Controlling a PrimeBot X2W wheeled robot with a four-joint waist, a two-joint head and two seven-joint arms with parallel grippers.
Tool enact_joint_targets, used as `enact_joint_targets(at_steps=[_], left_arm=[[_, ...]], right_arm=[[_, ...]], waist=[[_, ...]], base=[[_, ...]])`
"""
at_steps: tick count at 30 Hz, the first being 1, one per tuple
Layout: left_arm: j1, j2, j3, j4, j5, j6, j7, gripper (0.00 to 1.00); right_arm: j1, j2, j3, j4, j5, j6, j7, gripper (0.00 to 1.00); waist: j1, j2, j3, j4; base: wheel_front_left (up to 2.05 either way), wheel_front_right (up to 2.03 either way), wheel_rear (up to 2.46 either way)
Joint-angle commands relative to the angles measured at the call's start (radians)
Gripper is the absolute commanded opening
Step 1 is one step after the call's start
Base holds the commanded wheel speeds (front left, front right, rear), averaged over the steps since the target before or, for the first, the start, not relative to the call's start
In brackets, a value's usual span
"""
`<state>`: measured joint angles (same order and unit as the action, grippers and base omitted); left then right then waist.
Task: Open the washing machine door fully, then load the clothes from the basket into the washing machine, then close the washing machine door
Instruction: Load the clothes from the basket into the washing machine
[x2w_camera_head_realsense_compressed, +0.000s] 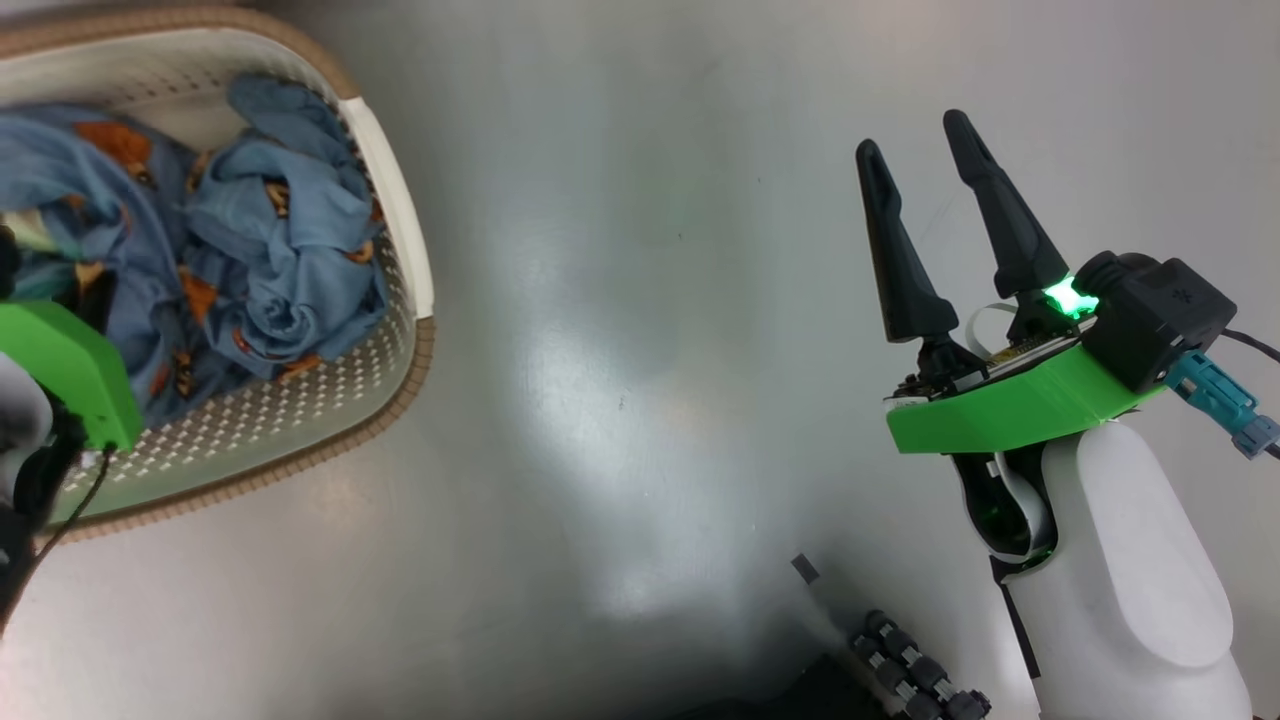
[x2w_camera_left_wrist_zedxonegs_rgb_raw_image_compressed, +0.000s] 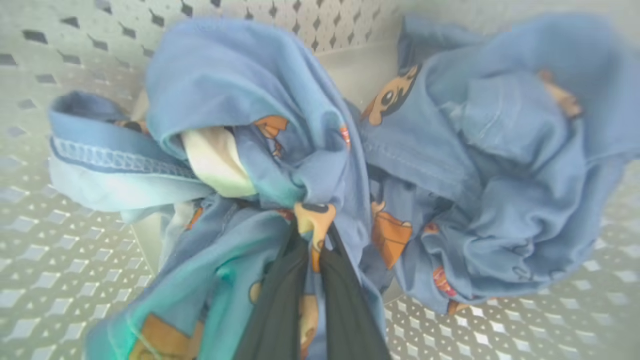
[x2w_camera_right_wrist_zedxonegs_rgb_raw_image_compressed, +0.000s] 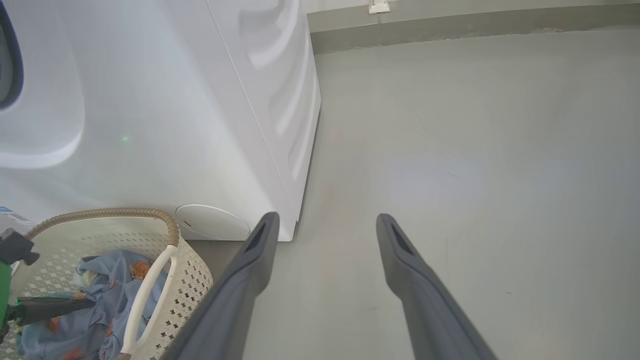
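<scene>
1. Grey glossy floor (x2w_camera_head_realsense_compressed: 640, 300); at left, the light-blue bear-print clothes (x2w_camera_head_realsense_compressed: 280, 240) lie in the cream perforated plastic basket (x2w_camera_head_realsense_compressed: 400, 230), none loaded.
2. My left gripper (x2w_camera_left_wrist_zedxonegs_rgb_raw_image_compressed: 314, 235) is pinched onto their fabric.
3. My right gripper (x2w_camera_head_realsense_compressed: 912, 130) hangs spread wide and empty beside the big white washing machine (x2w_camera_right_wrist_zedxonegs_rgb_raw_image_compressed: 150, 100); its door is probably open, though I cannot tell.

no legible txt, no readable labels

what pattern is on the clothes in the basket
The clothes are light blue with orange-brown cartoon bears, clearest in the left wrist view.
</scene>
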<state>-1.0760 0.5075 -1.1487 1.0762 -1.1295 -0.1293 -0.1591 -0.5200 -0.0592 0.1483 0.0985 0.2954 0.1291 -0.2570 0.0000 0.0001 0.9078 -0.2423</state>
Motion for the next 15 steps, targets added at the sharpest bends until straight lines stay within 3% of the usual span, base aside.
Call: enact_joint_targets(at_steps=[1,10,15], left_arm=[[0.000,0.033,0.026,-0.005,-0.016,-0.001,-0.020,0.00],[0.065,0.021,0.086,-0.049,-0.094,-0.001,-0.101,0.00],[0.121,0.019,0.221,-0.103,-0.033,-0.001,-0.102,0.00]], right_arm=[[0.035,0.009,0.013,-0.017,0.002,0.002,-0.005,1.00],[0.054,0.009,-0.010,0.001,-0.003,0.002,-0.005,1.00],[0.086,0.009,-0.031,0.018,-0.014,0.002,-0.005,1.00]], waist=[[0.0000,-0.0001,-0.021,0.014],[0.0000,-0.0001,-0.151,0.059],[0.0000,-0.0001,-0.238,0.089]], base=[[0.00,0.00,0.00],[0.00,0.00,0.00],[0.00,0.00,0.00]])
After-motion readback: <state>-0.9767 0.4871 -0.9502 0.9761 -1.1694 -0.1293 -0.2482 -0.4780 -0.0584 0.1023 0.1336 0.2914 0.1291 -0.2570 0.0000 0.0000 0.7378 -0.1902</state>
